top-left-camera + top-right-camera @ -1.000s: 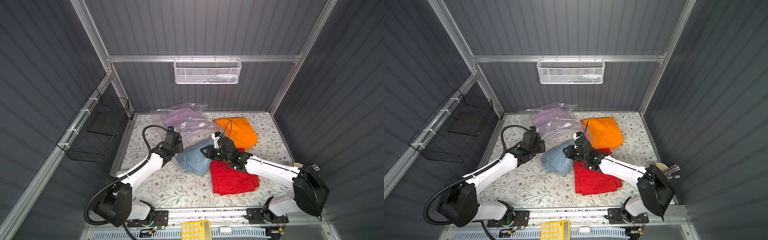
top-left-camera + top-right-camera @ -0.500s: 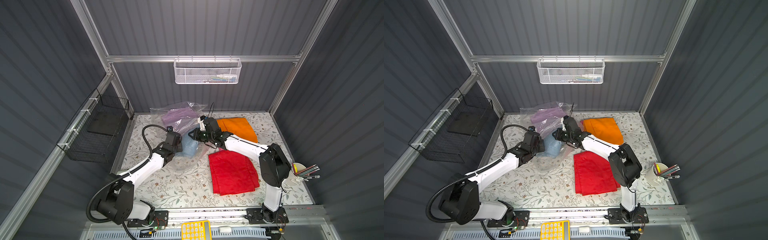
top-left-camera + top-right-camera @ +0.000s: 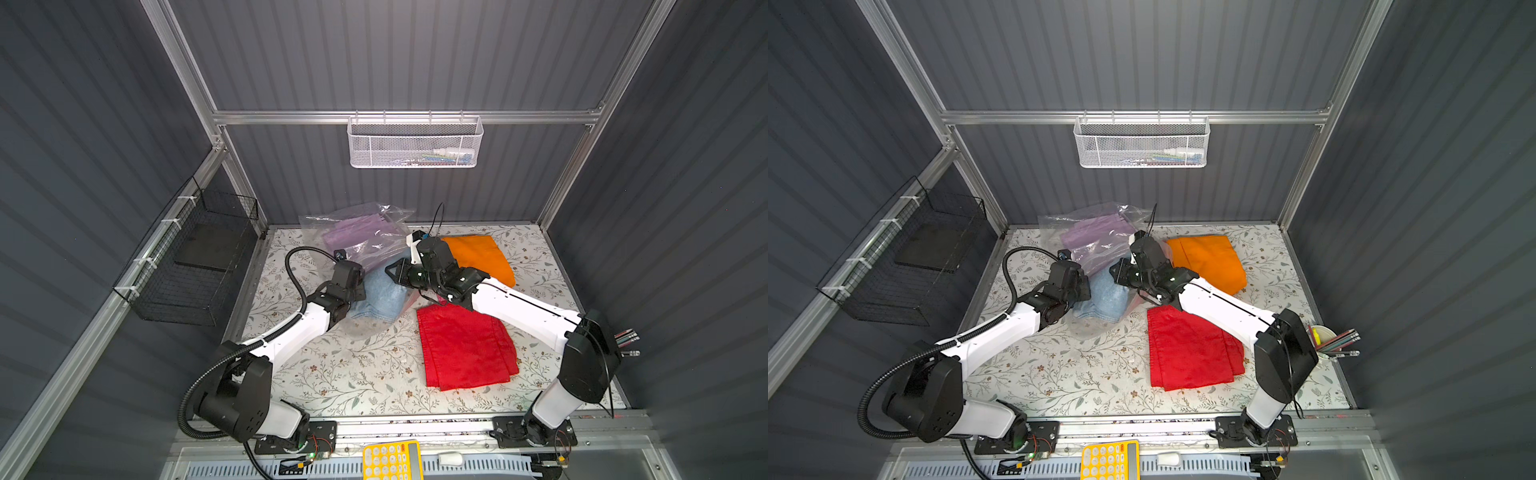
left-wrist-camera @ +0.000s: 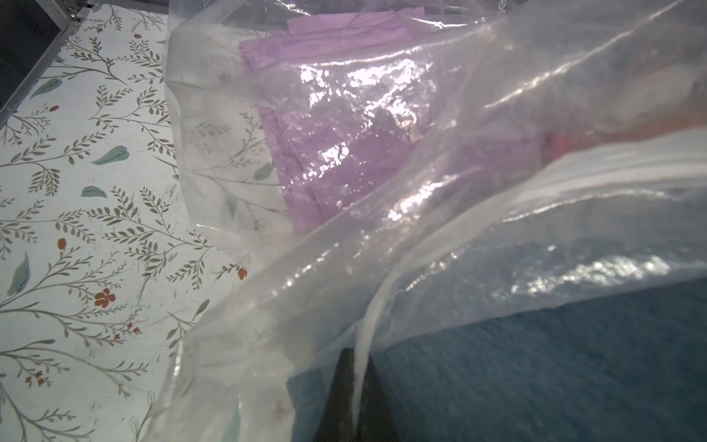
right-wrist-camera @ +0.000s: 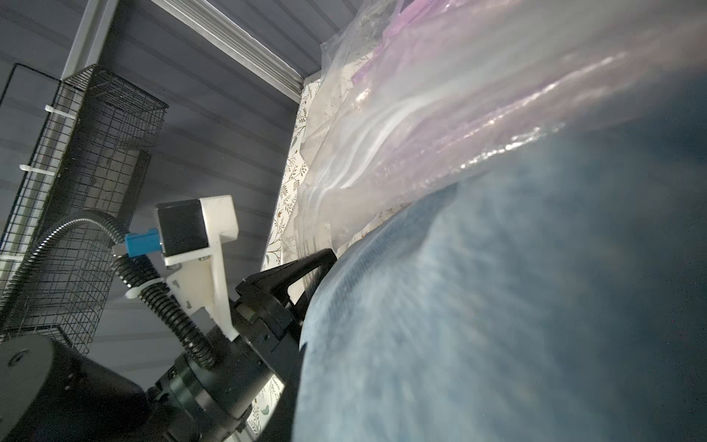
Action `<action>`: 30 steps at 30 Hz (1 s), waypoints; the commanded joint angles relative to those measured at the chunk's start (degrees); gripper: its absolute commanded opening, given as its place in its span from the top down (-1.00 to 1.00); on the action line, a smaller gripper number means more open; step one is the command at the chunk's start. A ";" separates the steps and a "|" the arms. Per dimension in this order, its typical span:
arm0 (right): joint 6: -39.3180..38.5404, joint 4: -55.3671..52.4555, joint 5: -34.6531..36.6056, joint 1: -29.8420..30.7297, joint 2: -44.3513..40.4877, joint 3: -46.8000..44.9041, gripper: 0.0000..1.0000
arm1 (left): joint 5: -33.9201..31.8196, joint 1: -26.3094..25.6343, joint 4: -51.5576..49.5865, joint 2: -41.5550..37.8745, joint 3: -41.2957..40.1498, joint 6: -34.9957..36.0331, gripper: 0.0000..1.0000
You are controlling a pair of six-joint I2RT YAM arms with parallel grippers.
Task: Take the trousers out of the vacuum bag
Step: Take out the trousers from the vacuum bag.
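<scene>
We read the floral table (image 3: 353, 374) as a clock, with twelve at the back wall and six at the arm bases. The vacuum bag (image 3: 316, 232) lies crumpled from eleven toward the centre, its mouth facing six.

Of the trousers, the red pair (image 3: 461, 345) lies flat at four and the orange pair (image 3: 478, 257) at one, both clear of the plastic. The light blue denim pair (image 3: 378, 295) sits at the bag's mouth near the centre, part bare and part under film. The lilac pair (image 3: 353, 232) is deep inside at eleven. We judge that drawing out the denim is the step in hand.

The left gripper (image 4: 354, 382) is clamped on the bag's rim, with plastic pinched between its dark fingers. The right gripper (image 3: 392, 272) is against the denim's one-o'clock corner. Its fingers are hidden, so we cannot tell their spread.

Next we would want a sure hold on the denim and a pull toward six while the left pins the bag. Bare table from six to eight gives room. The black wire basket (image 3: 195, 257) at nine hems the left side.
</scene>
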 commanded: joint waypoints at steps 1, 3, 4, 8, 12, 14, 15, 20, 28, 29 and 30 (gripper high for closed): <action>0.53 9.06 -1.45 0.33 -3.79 1.96 0.99 | -0.07 -0.03 0.24 0.46 0.94 0.47 1.00; -0.17 9.34 -2.46 0.42 -4.72 1.96 0.99 | -0.08 -0.03 0.11 0.53 1.05 0.74 1.00; -0.56 9.69 -2.87 0.33 -5.31 1.79 0.99 | -0.14 -0.03 0.09 0.60 1.15 0.84 1.00; -3.67 8.95 -6.10 -0.06 -7.87 1.92 0.99 | -0.62 -0.03 -0.30 0.95 1.40 1.33 1.00; -4.73 9.80 -11.01 -1.53 -10.56 -0.21 0.99 | -0.62 0.06 -0.30 0.95 1.65 1.62 1.00; -5.37 9.89 -13.23 -2.14 -11.93 -1.26 0.99 | -0.66 0.06 -0.34 1.19 1.98 1.81 1.00; -6.09 9.80 -14.54 -2.37 -12.55 -1.49 0.99 | -0.59 0.11 -0.29 1.28 2.06 1.90 1.00; -6.42 9.61 -16.27 -2.75 -15.50 -3.57 0.99 | -0.58 0.32 -0.38 2.62 2.74 2.09 1.00; -5.84 11.66 -19.52 -5.38 -18.53 -6.97 0.99 | -0.67 2.17 0.50 4.86 3.91 2.64 1.00; -5.87 12.14 -20.75 -5.34 -18.60 -6.93 1.00 | -0.72 2.27 0.54 5.42 4.27 2.67 1.00; -5.42 13.31 -22.46 -5.34 -18.67 -7.07 0.99 | -0.66 2.25 0.66 5.81 4.49 2.69 1.00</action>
